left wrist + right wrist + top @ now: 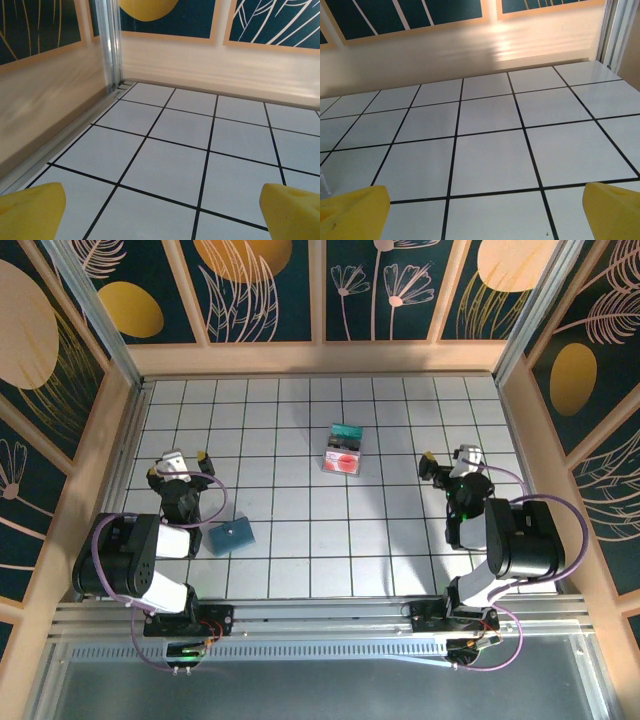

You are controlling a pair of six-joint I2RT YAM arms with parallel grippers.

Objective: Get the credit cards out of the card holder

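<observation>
Two credit cards lie touching on the tiled floor at centre: a teal one (pixel 347 432) and, just in front of it, a whitish-pink one with a red blotch (pixel 341 461). The slate-blue card holder (pixel 231 536) lies flat at the near left, beside the left arm's forearm. My left gripper (pixel 178 463) hovers behind the holder, open, nothing between its yellow fingers (pixel 31 207). My right gripper (pixel 446 464) is off to the right of the cards, open too, with bare tiles between its yellow fingertips (pixel 353 210).
Wooden walls (pixel 320 358) ring the tiled floor (pixel 300 530). The left wall and a metal corner post (pixel 111 45) stand close to the left gripper. A back wall (pixel 470 50) faces the right gripper. Both arm bases sit on the near rail (pixel 320 620).
</observation>
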